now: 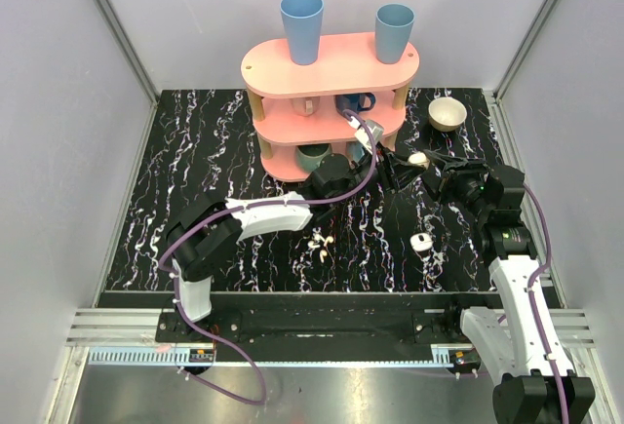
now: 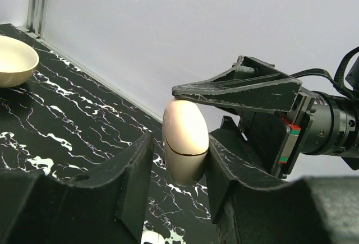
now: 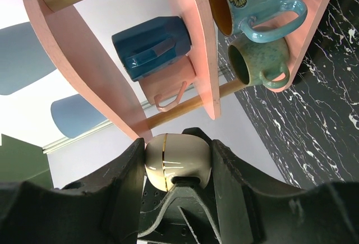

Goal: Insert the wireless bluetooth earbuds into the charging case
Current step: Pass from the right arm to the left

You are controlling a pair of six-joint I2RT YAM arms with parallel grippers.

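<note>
Reach is what matters: the earbuds [image 1: 320,242] lie loose on the tabletop [image 1: 195,151] at lower centre of the top view, well apart from the charging case [image 1: 418,159], right of centre. The left pincer [image 2: 179,143] and right pincer [image 3: 178,148] both clamp that case from opposite sides. In the left wrist view its long axis is upright, its seam runs across and its lid is shut. The earbuds sit down-left of it, nearer the left arm; 1 pincer probably must let go to fetch the 2.

no readable text, no labels, no numbers
</note>
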